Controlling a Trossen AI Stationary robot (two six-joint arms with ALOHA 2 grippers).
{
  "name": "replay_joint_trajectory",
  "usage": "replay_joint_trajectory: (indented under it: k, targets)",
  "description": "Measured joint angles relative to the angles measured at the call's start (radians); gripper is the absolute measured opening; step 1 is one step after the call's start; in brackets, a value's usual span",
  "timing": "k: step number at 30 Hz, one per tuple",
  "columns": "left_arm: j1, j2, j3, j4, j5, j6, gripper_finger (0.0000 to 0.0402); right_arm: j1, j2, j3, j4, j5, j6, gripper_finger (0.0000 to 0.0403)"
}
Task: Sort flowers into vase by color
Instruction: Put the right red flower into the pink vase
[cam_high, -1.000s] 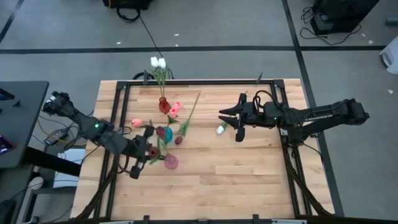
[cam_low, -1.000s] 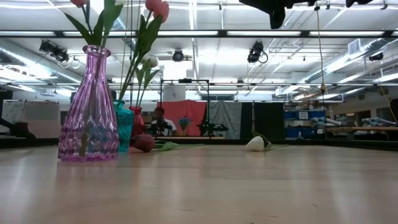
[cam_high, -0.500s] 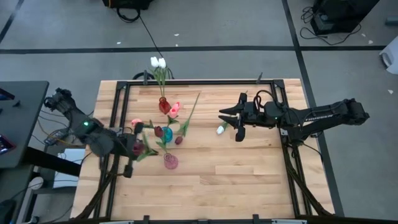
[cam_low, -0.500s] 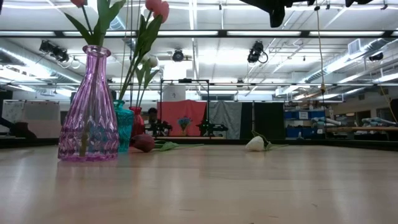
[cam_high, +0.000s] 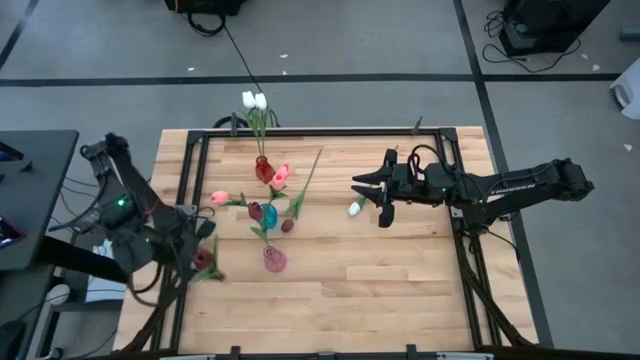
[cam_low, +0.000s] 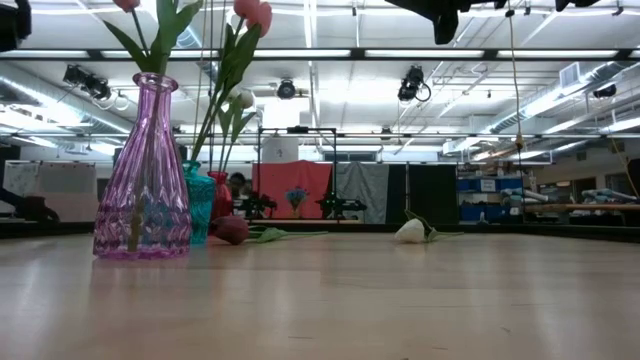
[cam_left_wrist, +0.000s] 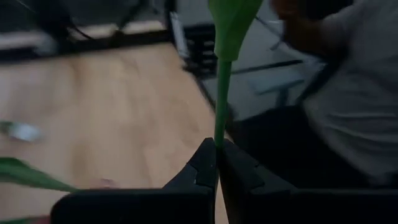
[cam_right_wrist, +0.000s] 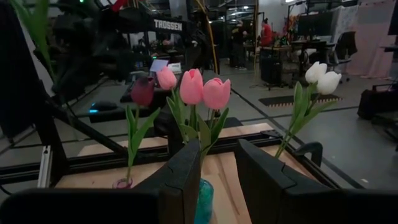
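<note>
My left gripper (cam_high: 192, 252) hovers over the table's left side, left of the purple vase (cam_high: 274, 260), shut on a dark red tulip (cam_high: 204, 259). The purple vase (cam_low: 142, 170) holds a stem. The teal vase (cam_high: 268, 214) carries pink tulips (cam_right_wrist: 204, 90). White tulips (cam_high: 253, 100) stand in the red vase (cam_high: 262, 168). Another dark red tulip (cam_high: 287, 226) and a white tulip (cam_high: 354, 208) lie flat on the wood. My right gripper (cam_high: 383, 203) waits open above the table, beside the white tulip. My left gripper pinches the dark red tulip's thin green stem (cam_left_wrist: 218, 134) between its two shut fingertips (cam_left_wrist: 202, 165). The stem runs straight out past the tips to a leaf (cam_left_wrist: 231, 25). The flower is lifted clear of the table.
A black metal frame (cam_high: 190, 190) runs around the tabletop. Bare wood (cam_high: 380, 290) stretches across the near half. A person (cam_left_wrist: 348, 106) sits beyond the table's near edge. Cables lie on the floor past the far edge.
My left gripper has moved away from the purple vase toward the table's left and near edges, turning as it went and carrying the dark red tulip with it. Its arm has swung outward over the left edge. The right arm has kept still.
</note>
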Motion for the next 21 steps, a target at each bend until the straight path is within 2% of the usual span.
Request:
replay_joint_trajectory:
  k: [3, 5, 8, 14, 21]
  targets:
    - [-0.033, 0.011, -0.036, 0.017, 0.024, -0.089, 0.0014, 0.000, 0.000, 0.000, -0.003, 0.000, -0.003, 0.0114]
    - [-0.041, 0.024, -0.075, 0.055, -0.001, -0.108, 0.0014, 0.000, 0.000, 0.000, -0.003, 0.000, -0.003, 0.0114]
    - [-0.040, 0.043, -0.143, 0.125, -0.110, -0.109, 0.0014, 0.000, 0.000, 0.000, -0.002, 0.000, -0.007, 0.0114]
    - [-0.042, 0.065, -0.244, 0.294, -0.422, -0.092, 0.0014, 0.000, 0.000, 0.000, 0.008, 0.000, -0.029, 0.0114]
    - [-0.043, 0.095, -0.259, 0.504, -0.585, 0.059, 0.0014, 0.000, 0.000, 0.000, 0.010, 0.031, -0.056, 0.0114]
